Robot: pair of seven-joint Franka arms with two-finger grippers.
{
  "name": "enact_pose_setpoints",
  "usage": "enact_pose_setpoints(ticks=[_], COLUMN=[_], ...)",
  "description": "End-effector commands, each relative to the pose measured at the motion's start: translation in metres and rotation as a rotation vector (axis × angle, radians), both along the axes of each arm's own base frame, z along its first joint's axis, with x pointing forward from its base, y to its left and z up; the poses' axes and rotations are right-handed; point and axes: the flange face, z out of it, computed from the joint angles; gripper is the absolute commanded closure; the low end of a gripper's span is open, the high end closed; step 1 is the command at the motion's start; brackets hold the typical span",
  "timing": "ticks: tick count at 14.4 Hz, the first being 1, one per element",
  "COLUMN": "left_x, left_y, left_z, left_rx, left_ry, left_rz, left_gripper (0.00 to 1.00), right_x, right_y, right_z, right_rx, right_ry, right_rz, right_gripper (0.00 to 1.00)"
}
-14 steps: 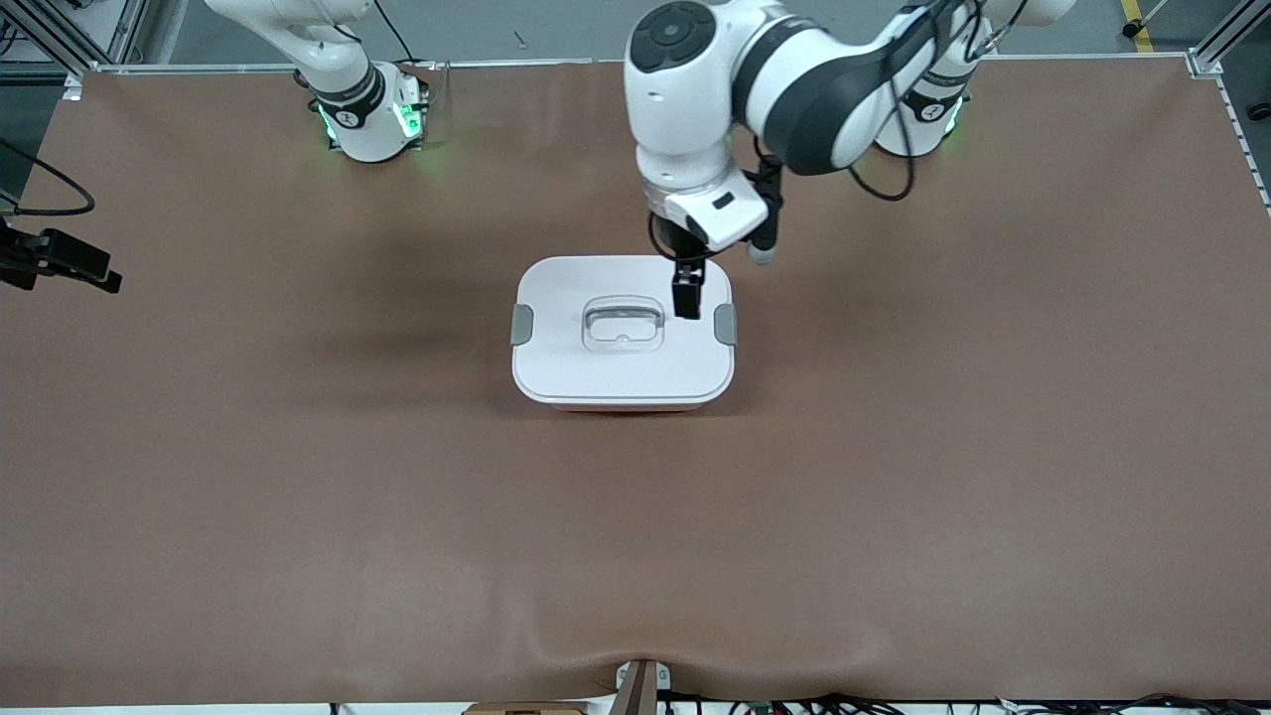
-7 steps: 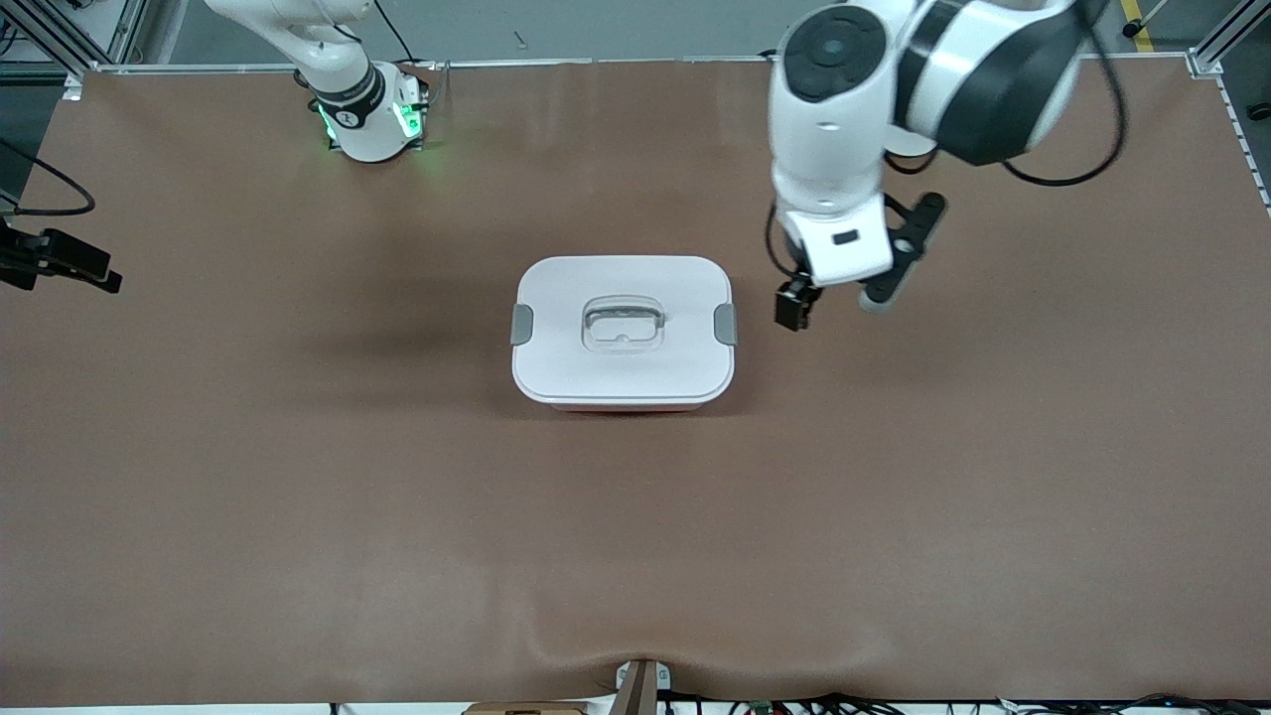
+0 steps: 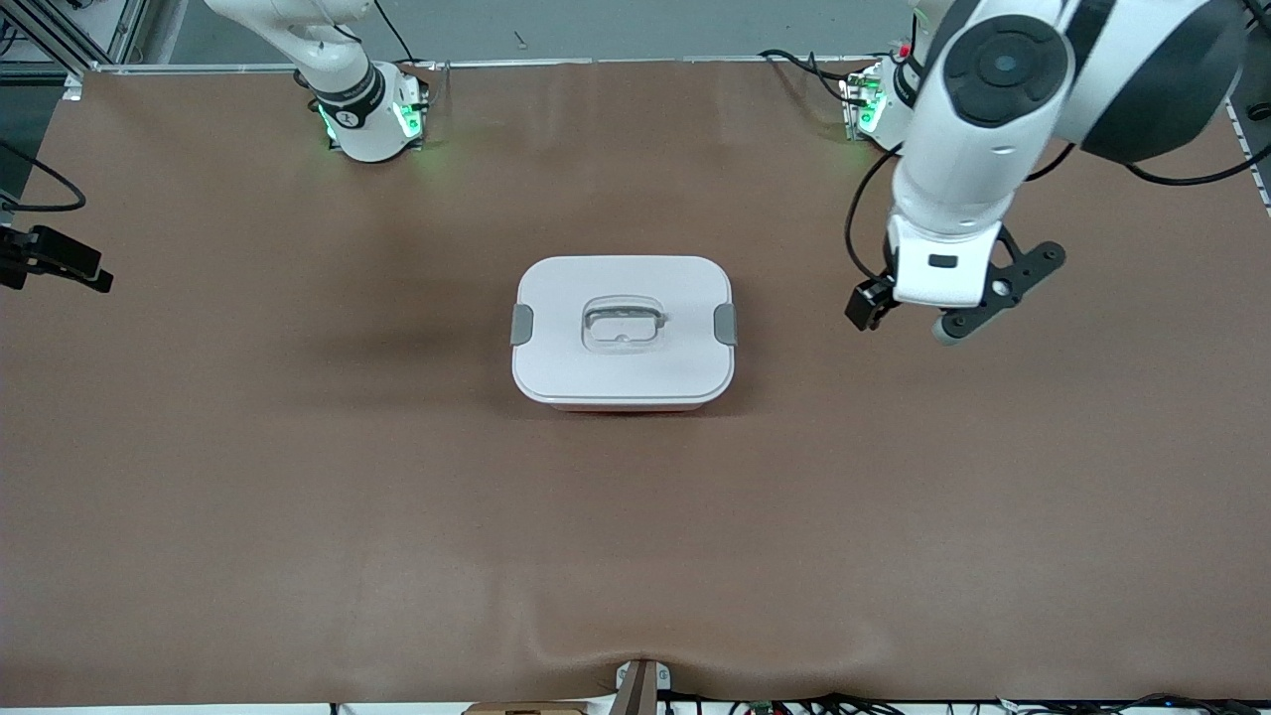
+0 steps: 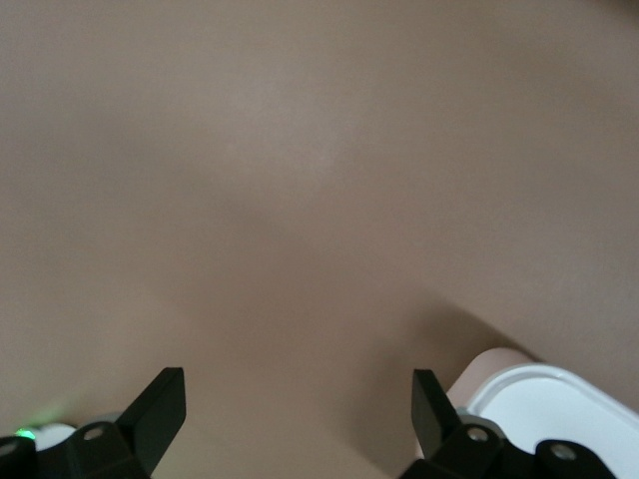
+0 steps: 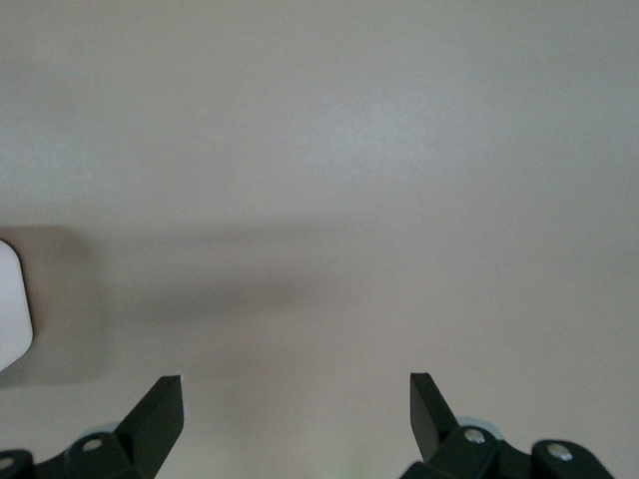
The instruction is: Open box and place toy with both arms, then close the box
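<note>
The black right gripper (image 3: pixel 55 260) pokes in from the front view's edge at the right arm's end of the worktop, most of it cut off. The rest of the right arm (image 3: pixel 338 70) shows there only as a glossy white base segment with a black band and green lights, its upper links running out of frame. The right gripper (image 5: pixel 297 419) also appears in the right wrist view: two slim matte black fingers (image 5: pixel 160 414) stand wide apart with nothing between them, over bare worktop, and a small white rounded corner of the box sits at that picture's edge.

The worktop (image 3: pixel 298 497) is covered in a smooth, matte brown sheet with a soft ripple along the edge nearest the front camera.

At its middle sits the rounded-rectangular pale pink plastic box (image 3: pixel 624 331) with its smooth white lid on, a grey clip on each short side and a recessed clear handle in the centre. Only a thin strip of the pink tub shows under the lid's rim. The bright pink plush toy is not visible in any view; whether it is inside the shut box cannot be told.

The left arm (image 3: pixel 978 129), glossy white with a round black cap and dark joint bands, is up over bare worktop toward its own end of the table, clear of the box. The left gripper (image 4: pixel 300 419) has its jaws spread wide and empty; the left wrist view shows a corner of the box's lid (image 4: pixel 559 399) beside one finger.
</note>
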Motion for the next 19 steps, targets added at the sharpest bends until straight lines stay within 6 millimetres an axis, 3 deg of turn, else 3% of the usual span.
enact_pose_setpoints(ticks=[1, 4, 11, 13, 15, 19], left_x=[0.002, 0.000, 0.008, 0.000, -0.003, -0.028], left_y=[0.022, 0.031, 0.056, 0.066, 0.090, 0.137], left_z=[0.015, 0.030, 0.033, 0.046, 0.051, 0.073], left_rx=[-0.031, -0.028, -0.058, -0.073, -0.069, -0.073], left_ry=[0.025, 0.013, 0.029, 0.023, 0.031, 0.031], left_rz=[-0.109, -0.186, -0.296, -0.341, -0.396, -0.516], left_gripper=[0.00, 0.00, 0.00, 0.00, 0.00, 0.00], right_x=[-0.006, -0.008, -0.007, -0.005, -0.003, 0.000], right_y=[-0.002, -0.004, -0.010, -0.006, -0.003, 0.007], right_z=[0.006, 0.004, -0.002, -0.002, -0.003, -0.007], right_rx=[0.007, 0.010, 0.054, 0.051, 0.037, -0.001], right_ry=[0.003, 0.029, 0.018, 0.014, 0.001, 0.000], right_rz=[-0.012, -0.015, -0.031, -0.025, -0.013, 0.028], right_gripper=[0.00, 0.00, 0.00, 0.00, 0.00, 0.00])
